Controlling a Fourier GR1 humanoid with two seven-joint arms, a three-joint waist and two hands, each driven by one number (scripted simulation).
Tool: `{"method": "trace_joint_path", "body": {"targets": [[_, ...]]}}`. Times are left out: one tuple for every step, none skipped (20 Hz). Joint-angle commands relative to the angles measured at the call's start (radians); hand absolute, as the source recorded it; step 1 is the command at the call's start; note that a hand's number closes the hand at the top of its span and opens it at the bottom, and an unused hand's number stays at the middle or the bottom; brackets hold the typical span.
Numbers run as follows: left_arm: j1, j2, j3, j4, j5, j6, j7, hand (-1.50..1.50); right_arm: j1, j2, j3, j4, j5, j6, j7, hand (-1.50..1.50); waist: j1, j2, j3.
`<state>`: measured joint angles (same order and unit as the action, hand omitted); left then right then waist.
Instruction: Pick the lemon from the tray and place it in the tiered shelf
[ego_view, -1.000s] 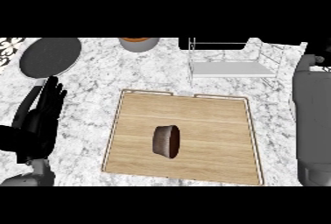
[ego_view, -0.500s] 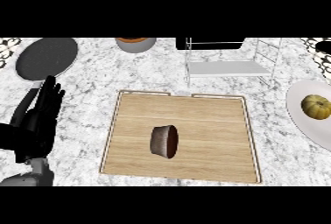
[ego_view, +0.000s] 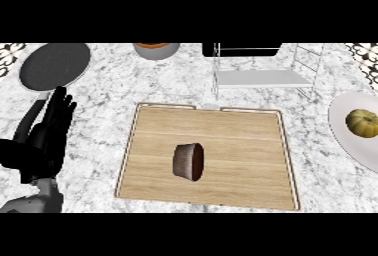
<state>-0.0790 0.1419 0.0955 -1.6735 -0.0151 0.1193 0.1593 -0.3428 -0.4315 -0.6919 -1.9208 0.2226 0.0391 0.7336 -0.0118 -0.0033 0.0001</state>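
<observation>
A yellow-green ribbed round fruit (ego_view: 364, 123), the likely lemon, lies on a white plate (ego_view: 345, 145) at the right edge of the head view. In the middle lies a wooden tray (ego_view: 236, 135) holding only a small brown cup-shaped thing (ego_view: 189, 161) on its side. The white wire tiered shelf (ego_view: 262, 77) stands behind the tray, at the upper right. My left hand (ego_view: 44, 142) rests open at the far left, fingers up, apart from the tray and holding nothing. My right hand is out of view.
A dark grey round plate (ego_view: 55, 65) sits at the back left, just beyond my left hand. A grey bowl (ego_view: 156, 49) with something orange in it stands at the back centre. The counter is white marble.
The white plate with the fruit has come into sight. My left hand stays open.
</observation>
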Motion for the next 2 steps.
{"method": "trace_joint_path", "body": {"targets": [[0.017, -0.001, 0.015, 0.004, -0.002, 0.000, -0.027, 0.00, 0.129, 0.020, -0.078, -0.071, -0.119, 0.046, -0.067, -1.50, 0.004, 0.001, 0.000], [0.022, 0.024, 0.020, -0.042, 0.020, -0.036, 0.004, 0.00, 0.080, -0.034, -0.082, -0.059, -0.145, 0.052, -0.024, -1.50, 0.008, 0.001, 0.000]]}}
